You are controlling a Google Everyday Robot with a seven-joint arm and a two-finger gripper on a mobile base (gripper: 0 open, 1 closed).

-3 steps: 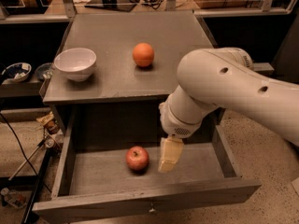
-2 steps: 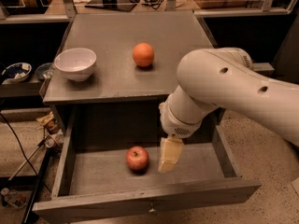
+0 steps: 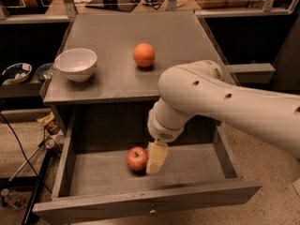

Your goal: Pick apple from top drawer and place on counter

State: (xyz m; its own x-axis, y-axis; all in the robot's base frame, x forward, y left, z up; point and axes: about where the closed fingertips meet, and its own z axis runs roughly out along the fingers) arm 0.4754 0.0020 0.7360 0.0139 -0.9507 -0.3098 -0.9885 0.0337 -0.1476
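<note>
One thing has shifted since a second ago: the gripper sits lower and further left, down inside the top drawer, and the apple hasn't budged. Left to right now. On the far left of the counter stands a white bowl, well clear of the action. Right of it, further along the counter, rests the smooth orange, not our target. Below, in the pulled-out drawer, the red apple lies on the drawer floor, left of centre, stem dimple up. Just beside it on its right comes the gripper, pointing down and touching or nearly touching the fruit. Whether it's spread or closed, I cannot tell. The white arm arches in from the right, over the drawer's edge, presumably to reach down past the counter's overhang.
</note>
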